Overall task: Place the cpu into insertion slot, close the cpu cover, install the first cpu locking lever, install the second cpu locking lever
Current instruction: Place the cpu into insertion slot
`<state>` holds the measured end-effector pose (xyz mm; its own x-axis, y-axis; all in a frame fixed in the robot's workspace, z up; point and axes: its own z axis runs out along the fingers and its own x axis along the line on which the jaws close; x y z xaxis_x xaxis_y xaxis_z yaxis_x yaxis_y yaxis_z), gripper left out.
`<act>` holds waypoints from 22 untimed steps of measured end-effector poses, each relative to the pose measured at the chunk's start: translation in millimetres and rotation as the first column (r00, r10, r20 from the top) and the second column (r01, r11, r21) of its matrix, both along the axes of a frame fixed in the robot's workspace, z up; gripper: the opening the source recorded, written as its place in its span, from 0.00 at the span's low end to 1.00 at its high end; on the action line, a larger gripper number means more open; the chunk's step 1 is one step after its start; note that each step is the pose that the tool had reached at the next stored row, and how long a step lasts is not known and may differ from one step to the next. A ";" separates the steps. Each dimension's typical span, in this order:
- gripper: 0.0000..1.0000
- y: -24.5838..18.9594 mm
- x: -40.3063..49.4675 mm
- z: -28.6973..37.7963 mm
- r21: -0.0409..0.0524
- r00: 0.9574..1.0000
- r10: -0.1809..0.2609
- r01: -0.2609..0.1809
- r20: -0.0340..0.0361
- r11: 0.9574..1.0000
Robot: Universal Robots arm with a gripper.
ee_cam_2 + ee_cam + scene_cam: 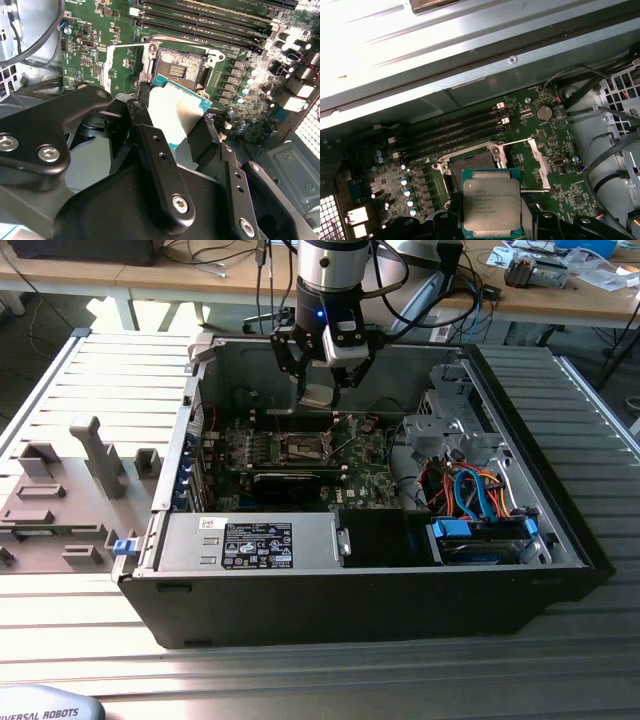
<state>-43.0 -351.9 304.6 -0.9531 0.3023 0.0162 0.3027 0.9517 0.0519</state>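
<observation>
My gripper [320, 390] hangs inside the open computer case, shut on the cpu [318, 396]. The cpu is a flat square chip with a dull silver top and a green rim [491, 205], clamped by its edges between the black fingers [156, 155]. It is held a little above the green board, beside and partly over the insertion slot [470, 167], whose dark centre lies bare [180, 67]. The cpu cover [536, 160], a thin silvery frame, stands swung open at the slot's side [122, 62]. Thin metal lever rods [520, 143] lie beside the slot.
Long black memory slots [460, 132] run close to the socket. A black card [290, 480], the grey power supply [250, 540] and a drive bay with blue and orange cables [480, 502] crowd the case. Grey fixtures [100, 455] stand on the table at the exterior view's left.
</observation>
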 end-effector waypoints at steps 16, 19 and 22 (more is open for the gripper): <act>0.54 0.0 0.0 0.0 0.000 1.000 -0.014 0.014 0.000 1.000; 0.54 0.0 0.0 0.0 0.000 1.000 -0.017 0.017 0.000 1.000; 0.54 0.0 0.0 0.0 0.000 1.000 -0.021 0.021 0.000 1.000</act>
